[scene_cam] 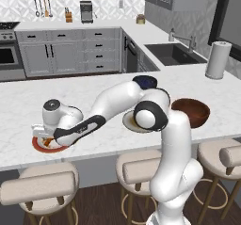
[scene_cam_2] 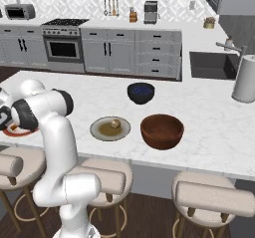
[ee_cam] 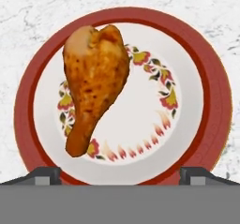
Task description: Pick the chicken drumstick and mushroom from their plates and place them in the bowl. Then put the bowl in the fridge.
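A white marbled bench runs across a grey kitchen, with stools tucked under its near edge and cabinets, an oven and a sink behind.

In the hand view the chicken drumstick lies on the red-rimmed plate, left of the plate's centre. It is golden-orange with darker roasted speckles, plump and rounded at its upper end and narrowing to a small knob at the lower left. Its long axis runs nearly up and down the frame, tilted slightly, thick end toward the top centre and thin end toward the lower left. Around it the plate's pale centre carries a ring of small red, yellow and green flower marks. The jaws stand wide apart, one dark tip at the lower left and one at the lower right of the frame, both at the plate's near rim, with nothing between them.

In the left base view this plate sits at the lower left of the bench, under the hand. Toward the middle of the right base view, the grey-olive plate holds the mushroom, a small tan lump. Just right of it stands a reddish-brown bowl, and behind them a dark navy bowl. A paper towel roll stands at the far right.
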